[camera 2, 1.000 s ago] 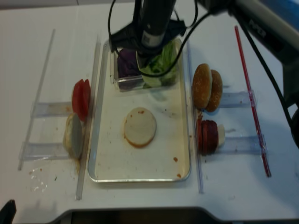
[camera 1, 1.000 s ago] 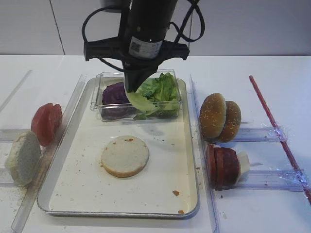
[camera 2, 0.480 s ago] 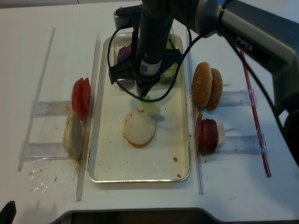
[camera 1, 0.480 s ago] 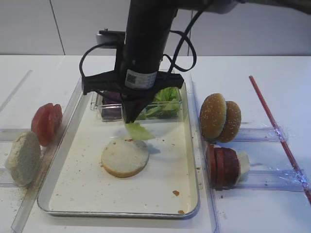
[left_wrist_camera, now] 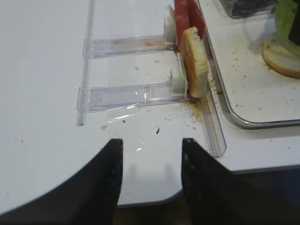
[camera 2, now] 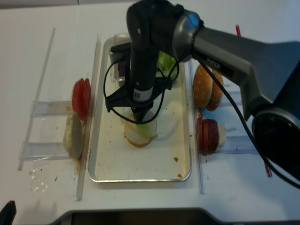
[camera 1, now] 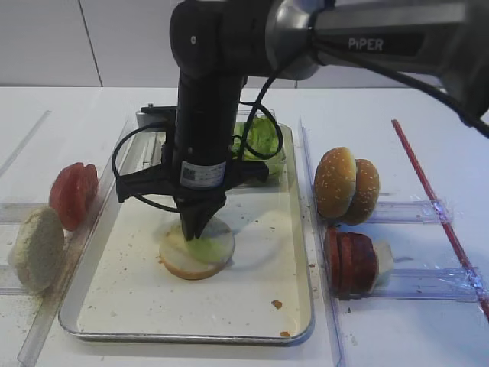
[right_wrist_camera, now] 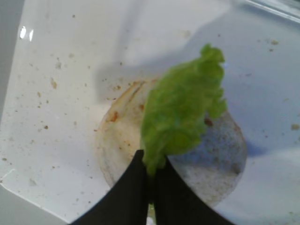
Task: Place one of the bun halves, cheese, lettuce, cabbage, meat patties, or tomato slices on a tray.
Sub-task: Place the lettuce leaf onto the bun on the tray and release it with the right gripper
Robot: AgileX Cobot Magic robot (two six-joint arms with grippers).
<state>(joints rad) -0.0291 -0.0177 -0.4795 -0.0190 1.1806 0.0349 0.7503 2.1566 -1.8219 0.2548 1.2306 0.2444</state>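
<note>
My right gripper (camera 1: 192, 228) is shut on a pale green lettuce leaf (camera 1: 208, 246), pinching its stem end (right_wrist_camera: 151, 168). The leaf (right_wrist_camera: 183, 112) spreads over a round bun half (camera 1: 177, 261) lying cut side up in the middle of the metal tray (camera 1: 263, 294). I cannot tell whether the leaf touches the bun (right_wrist_camera: 222, 164). The overhead view shows the gripper (camera 2: 139, 118) pointing straight down above the leaf (camera 2: 148, 129). My left gripper (left_wrist_camera: 151, 143) stands open with nothing between its fingers, over the table's front edge, left of the tray.
A clear box (camera 1: 263, 143) with lettuce and purple cabbage sits at the tray's far end. Right racks hold sesame buns (camera 1: 345, 186), meat patties (camera 1: 351, 262) and cheese (camera 1: 382, 260). Left racks hold tomato slices (camera 1: 72, 195) and a bun half (camera 1: 34, 248). A red strip (camera 1: 435, 206) lies far right.
The right gripper carried the lettuce leaf out of the clear box, toward the front of the tray, and lowered it over the bun half. The left arm has not visibly moved.
</note>
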